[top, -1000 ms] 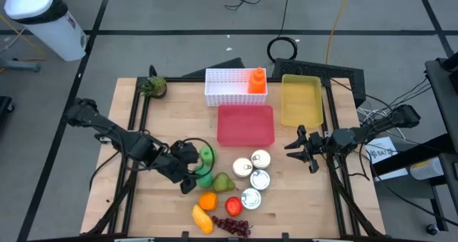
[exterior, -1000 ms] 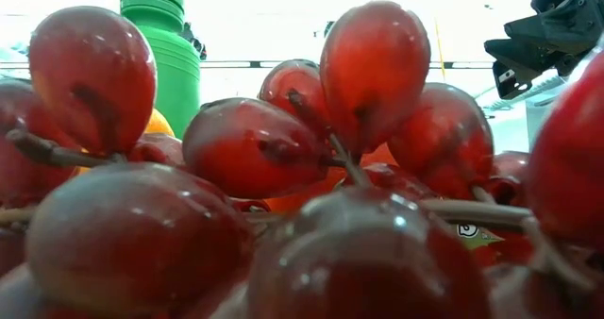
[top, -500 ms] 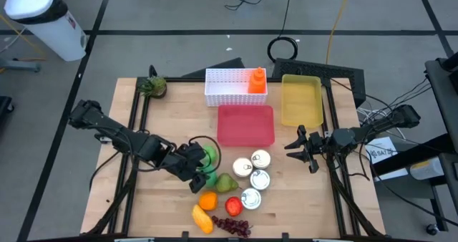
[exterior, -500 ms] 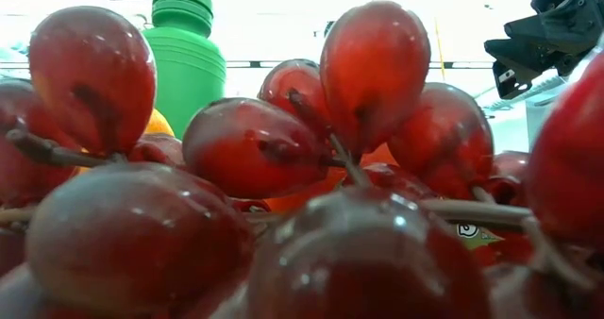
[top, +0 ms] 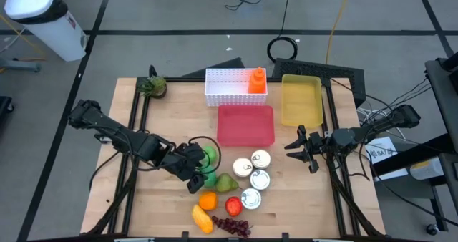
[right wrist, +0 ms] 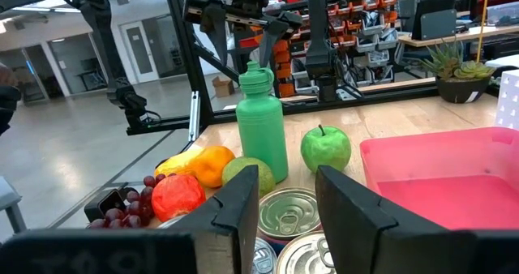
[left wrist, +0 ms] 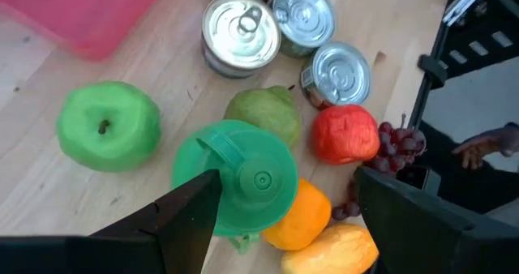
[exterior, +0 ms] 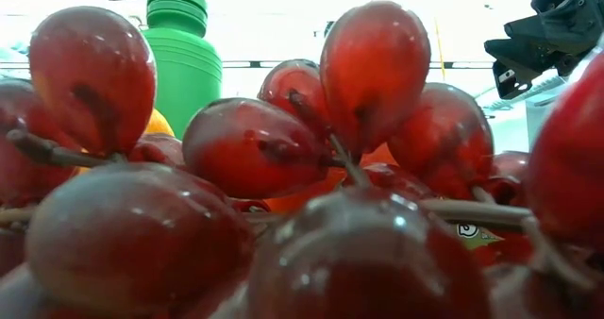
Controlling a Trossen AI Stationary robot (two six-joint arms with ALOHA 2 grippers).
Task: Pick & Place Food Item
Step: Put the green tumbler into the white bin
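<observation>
While the right gripper (top: 305,149) waits at the right edge of the table (top: 172,113), fingers a little apart with nothing between them, the left gripper (top: 195,172) has hardly moved in the high view over the last second. It's now lower centre of that frame, directly over the green bottle (right wrist: 263,128). In the low view the bottle sits further right than a second ago, so it either got carried or nudged along, can't tell which. It stands upright on the wood now. The left fingers (left wrist: 186,217) are spread, with the bottle's cap showing between them in the left wrist view. There's a clear gap on one side, so it reads as straddling, not clamping. From the right wrist view the gripper hangs just above the cap, and contact isn't visible. Food is all untouched on the table: green apple (left wrist: 108,126) just beside the bottle, pear (left wrist: 263,112) touching it or nearly, orange (left wrist: 296,217) partly under the cap's outline, red fruit (left wrist: 346,134) next to that, and grapes (exterior: 255,149) filling the low view right at the lens. Four cans (left wrist: 242,32) are close by. The red tray (top: 245,125), above the pile at frame centre, is empty, and so is the yellow tray (top: 300,99) to its right. No food item is placed yet, so the task looks early. The bottle isn't food, so my guess is it's being cleared or the aim is off. Tight cluster, so there's a risk of knocking the bottle into the pear and the apple.
</observation>
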